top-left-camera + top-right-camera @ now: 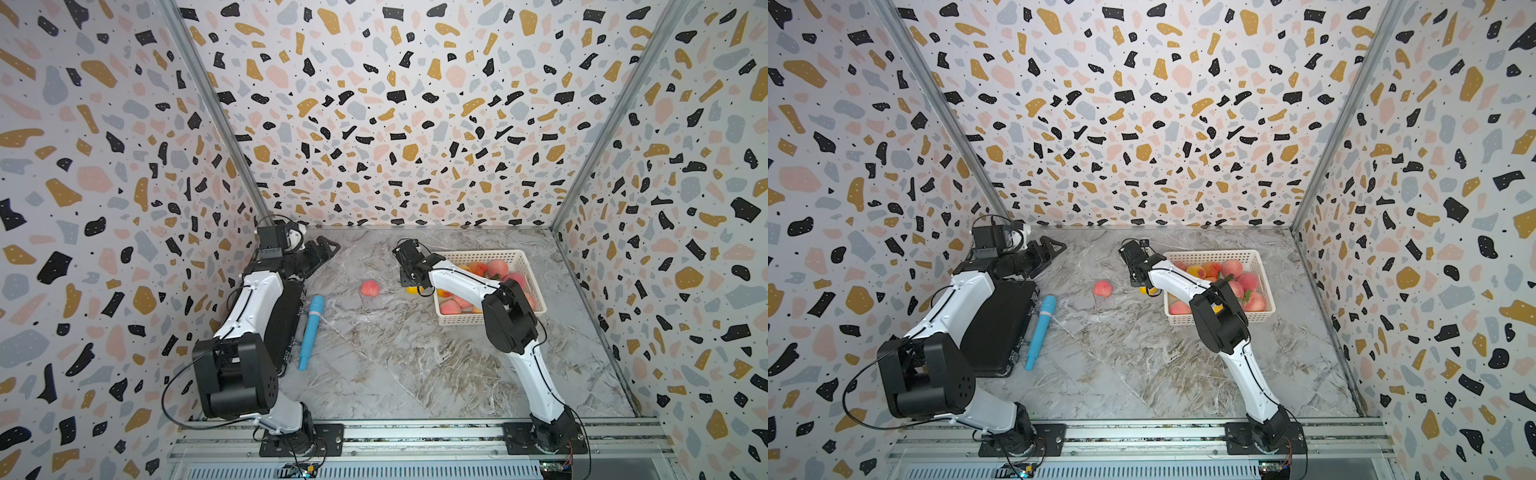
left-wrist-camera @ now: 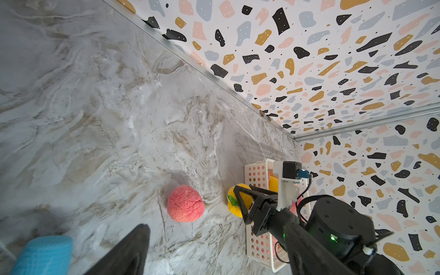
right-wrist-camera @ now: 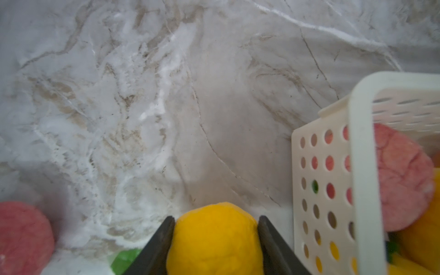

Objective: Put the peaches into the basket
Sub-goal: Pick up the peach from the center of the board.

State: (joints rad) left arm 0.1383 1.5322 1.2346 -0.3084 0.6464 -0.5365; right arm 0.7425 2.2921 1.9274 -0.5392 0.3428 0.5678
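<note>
Marble counter (image 1: pixel 395 353) in both top views: the right hand (image 1: pixel 410 286) reaches down just left of the white basket (image 1: pixel 461 319), which is heaped with peaches (image 1: pixel 496 268). The left hand (image 1: pixel 328 257) hovers far left, spread wide, empty.

Left wrist view: a pink peach (image 2: pixel 185 203) lies loose, left of the yellow peach (image 2: pixel 234 210).

Right wrist view: both fingers (image 3: pixel 157 245) clasp the yellow peach's sides.

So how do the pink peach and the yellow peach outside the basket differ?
The yellow peach sits in the right hand, a finger touching each side; the pink peach lies free on the table. The yellow peach is right beside the basket wall; the pink peach lies farther out. The yellow peach shows a green leaf; the pink peach shows none. Both are outside the basket.
</note>
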